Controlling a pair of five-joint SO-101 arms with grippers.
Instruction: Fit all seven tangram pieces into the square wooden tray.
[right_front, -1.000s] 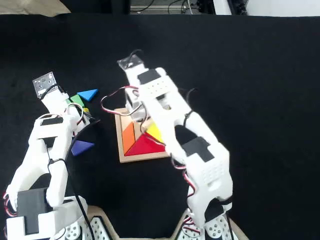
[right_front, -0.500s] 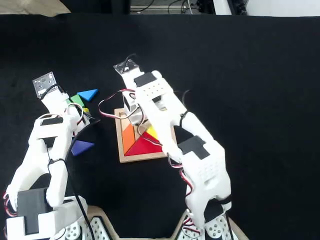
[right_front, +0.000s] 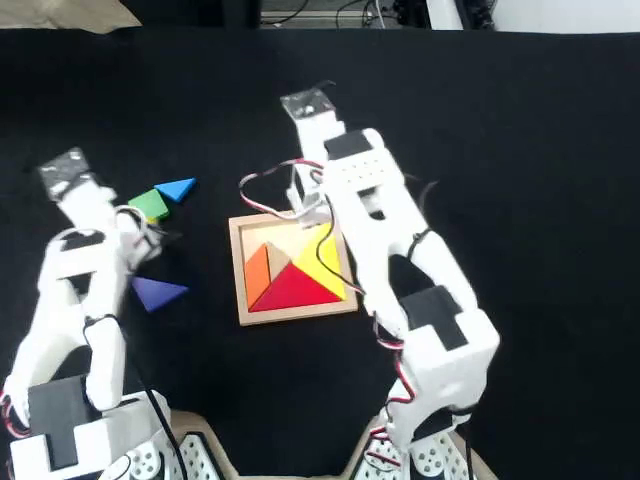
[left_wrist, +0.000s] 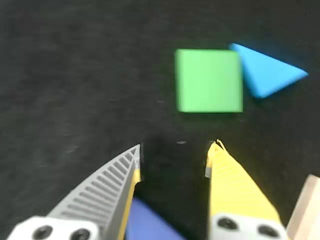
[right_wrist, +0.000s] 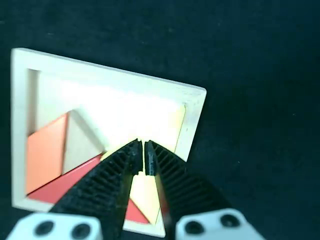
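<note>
Right end effector (right_wrist: 144, 150) now farther back; yellow triangle (right_front: 325, 266) more visible

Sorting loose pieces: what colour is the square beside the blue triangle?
Green square; left wrist view shows it best.

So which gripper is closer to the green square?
Left. The left gripper is open, just short of the green square; the right gripper is over the wooden tray, farther away.
</note>
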